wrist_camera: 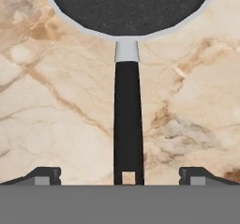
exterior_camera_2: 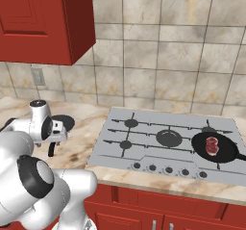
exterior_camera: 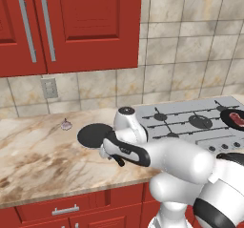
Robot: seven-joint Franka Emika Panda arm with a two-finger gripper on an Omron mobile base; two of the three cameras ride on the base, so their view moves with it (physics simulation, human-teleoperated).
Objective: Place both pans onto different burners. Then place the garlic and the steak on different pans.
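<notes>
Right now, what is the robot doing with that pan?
The robot's open gripper hangs over the handle of an empty black pan on the marble counter, one fingertip on each side, not gripping yet. The garlic sits on the counter beside that pan. The other pan is already on a right-hand burner of the cooktop, with the steak in it.

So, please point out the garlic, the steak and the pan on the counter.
garlic [exterior_camera: 66, 125], left base view, middle of the bulb.
steak [exterior_camera_2: 212, 145], right base view, middle of the meat.
pan [wrist_camera: 129, 5], hand view, dark inside.
</notes>
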